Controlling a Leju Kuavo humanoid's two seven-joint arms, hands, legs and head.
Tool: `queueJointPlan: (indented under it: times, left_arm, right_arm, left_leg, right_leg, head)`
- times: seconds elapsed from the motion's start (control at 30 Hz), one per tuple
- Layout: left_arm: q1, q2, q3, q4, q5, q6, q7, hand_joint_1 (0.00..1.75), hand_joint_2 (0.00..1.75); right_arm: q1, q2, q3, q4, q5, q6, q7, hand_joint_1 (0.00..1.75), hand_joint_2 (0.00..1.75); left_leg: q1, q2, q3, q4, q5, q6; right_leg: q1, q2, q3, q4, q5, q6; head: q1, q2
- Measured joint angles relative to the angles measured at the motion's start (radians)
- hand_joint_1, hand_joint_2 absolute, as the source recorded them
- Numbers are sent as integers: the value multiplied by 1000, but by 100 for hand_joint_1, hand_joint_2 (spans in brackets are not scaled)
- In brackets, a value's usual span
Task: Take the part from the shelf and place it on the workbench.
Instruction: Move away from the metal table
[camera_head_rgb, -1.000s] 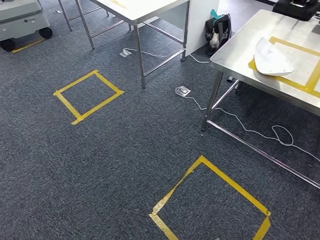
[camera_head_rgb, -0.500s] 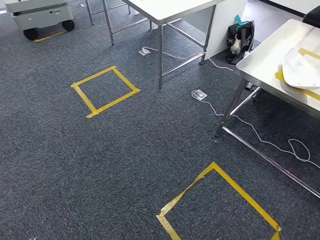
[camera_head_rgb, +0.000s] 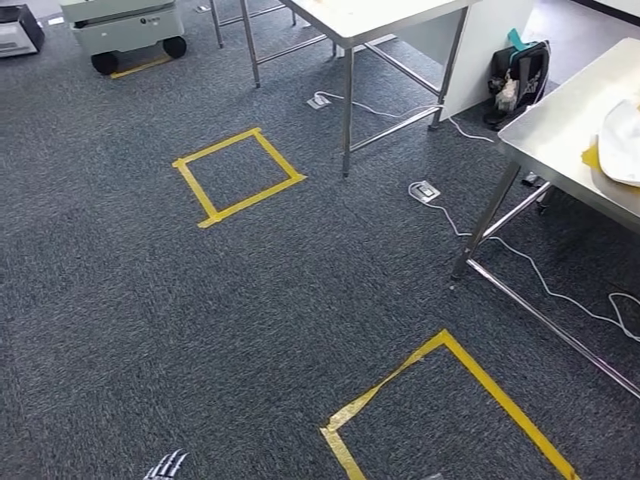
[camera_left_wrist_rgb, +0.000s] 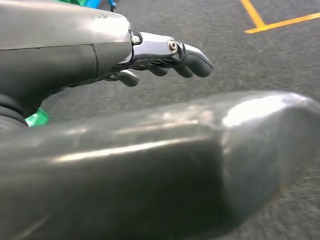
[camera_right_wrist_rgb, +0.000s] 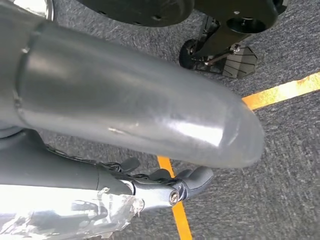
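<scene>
On the carpet, head view: a yellow tape square (camera_head_rgb: 385, 385) lies close in front, and a second square (camera_head_rgb: 253, 200) farther off.
Left hand, head view: the tips of the left hand (camera_head_rgb: 166, 467) show at the lower edge, hanging over the carpet (camera_head_rgb: 113, 300).
Task's thing: a white part (camera_head_rgb: 623, 145) lies on the steel tabletop (camera_head_rgb: 558, 130) at the right, partly on a yellow mark. I cannot tell if it is the one to carry, nor where the shelf stands.
Handling, my judgement: it looks like a thin, stiff, light shell with a smooth skin, so it may slip. Better to take it at the rim, thumb above and fingers below.
Left wrist view: the fingers (camera_left_wrist_rgb: 188, 55) are stretched out, apart from the thumb, holding nothing.
Right wrist view: the right hand (camera_right_wrist_rgb: 162, 187) hangs over a tape line (camera_right_wrist_rgb: 279, 92), fingers a little bent, nothing in them.
</scene>
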Motion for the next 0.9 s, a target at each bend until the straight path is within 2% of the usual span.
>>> queueJointPlan:
  times: [0.07, 0.1, 0.17, 0.23, 0.27, 0.33, 0.37, 0.4, 0.43, 0.5, 0.53, 0.57, 0.63, 0.7, 0.73, 0.77, 0.83, 0.87, 0.9]
  left_arm:
    - [-10, -12, -11, 3, 3, -4, -6, 0, 0]
    - [-14, -18, -14, 4, 4, -8, -9, 0, 0]
    - [-17, -29, -14, 8, 7, -18, -15, 0, 0]
    - [-16, -36, -14, 11, 9, -28, -17, 0, 0]
    - [-17, -40, -14, 12, 10, -33, -17, 0, 0]
    - [-18, -47, -14, 15, 12, -45, -15, 0, 0]
    - [-18, -50, -14, 17, 14, -53, -13, 0, 0]
    - [-16, -52, -13, 18, 16, -59, -9, 0, 0]
    - [-15, -53, -13, 20, 17, -66, -3, 0, 0]
    - [-14, -54, -13, 23, 15, -79, 16, 0, 0]
    - [-14, -54, -13, 24, 14, -87, 30, 0, 0]
    - [-13, -54, -13, 25, 12, -94, 44, 0, 0]
    - [-10, -52, -13, 25, 12, -108, 74, 0, 0]
    - [-5, -48, -11, 25, 17, -125, 105, 0, 0]
    - [-3, -45, -10, 25, 22, -133, 121, 0, 0]
    - [-1, -43, -7, 25, 27, -140, 135, 0, 0]
    - [-1, -39, 2, 25, 43, -153, 164, 0, 0]
    - [0, -37, 9, 25, 52, -160, 179, 0, 0]
    - [1, -35, 15, 25, 62, -165, 193, 0, 0]
  right_arm:
    - [-1, 1, 0, 0, 1, -4, 1, 0, 0]
    - [-2, 1, 0, 0, 0, -6, 2, 0, 0]
    - [-2, 1, 0, 0, -1, -10, 4, 0, 0]
    - [-2, 1, 0, 0, -4, -13, 5, 0, 0]
    - [-2, 1, 0, 0, -6, -14, 5, 0, 0]
    - [-1, 2, -1, 0, -10, -15, 6, 0, 0]
    - [0, 3, -1, 0, -12, -15, 6, 0, 0]
    - [2, 3, -2, 0, -14, -15, 7, 0, 0]
    - [3, 3, -3, 0, -16, -16, 7, 0, 0]
    - [3, 3, -4, 0, -17, -16, 8, 0, 0]
    - [2, 5, -4, 0, -17, -16, 8, 0, 0]
    - [1, 6, -4, 0, -18, -16, 9, 0, 0]
    - [0, 9, -4, 1, -18, -17, 11, 0, 0]
    - [1, 9, -5, 1, -19, -18, 13, 0, 0]
    - [1, 9, -5, 1, -19, -19, 14, 0, 0]
    - [1, 9, -6, 1, -20, -20, 15, 0, 0]
    - [3, 9, -8, 1, -22, -22, 15, 0, 0]
    - [5, 9, -10, 1, -24, -23, 16, 0, 0]
    - [7, 9, -12, 1, -26, -24, 16, 0, 0]
  left_leg:
    - [-3, 20, 51, -103, 30, 10]
    - [-6, 23, 56, -119, 29, 15]
    - [-8, 10, 54, -123, 32, 28]
    - [-5, -2, 53, -125, 36, 41]
    - [-3, -8, 52, -126, 38, 46]
    - [-3, -20, 51, -126, 39, 50]
    - [-3, -27, 50, -126, 39, 51]
    - [-3, -35, 50, -126, 39, 51]
    - [-2, -43, 51, -126, 39, 50]
    - [1, -61, 52, -124, 40, 47]
    - [1, -69, 51, -123, 40, 43]
    - [1, -76, 49, -121, 42, 37]
    - [2, -86, 43, -122, 47, 24]
    - [5, -90, 39, -121, 49, 12]
    - [5, -81, 32, -108, 39, 8]
    - [4, -67, 17, -75, 17, 5]
    - [2, -36, -45, 57, -54, 0]
    - [2, -29, -78, 126, -84, -1]
    - [2, -26, -98, 173, -97, 0]
  right_leg:
    - [5, -10, 0, 3, -5, 9]
    - [8, -15, 0, 3, -6, 13]
    - [7, -23, 2, 1, -8, 23]
    - [4, -5, -11, 32, -32, 35]
    - [3, 11, -33, 80, -61, 40]
    - [2, 34, -99, 223, -128, 44]
    - [1, 37, -129, 283, -146, 45]
    - [0, 38, -144, 310, -146, 46]
    - [-2, 39, -139, 294, -125, 46]
    - [-8, 51, -77, 159, -51, 48]
    - [-11, 66, -43, 87, -25, 49]
    - [-13, 79, -19, 38, -11, 48]
    - [-10, 90, -6, 12, -10, 40]
    - [-8, 78, -7, 13, -4, 25]
    - [-8, 72, -8, 12, -1, 17]
    - [-9, 64, -9, 9, 1, 10]
    - [-6, 46, -12, 9, 3, 1]
    - [-4, 36, -14, 9, 3, -1]
    - [-2, 26, -16, 9, 3, -3]
  head:
    - [2, 0]
    - [3, 0]
    - [5, 0]
    - [7, 0]
    - [8, 0]
    - [11, 0]
    - [11, 0]
    - [11, 0]
    - [11, 0]
    - [11, 0]
    - [12, 0]
    - [11, 0]
    - [10, 0]
    - [10, 0]
    - [9, 0]
    - [7, 0]
    - [4, 0]
    - [3, 0]
    - [4, 0]
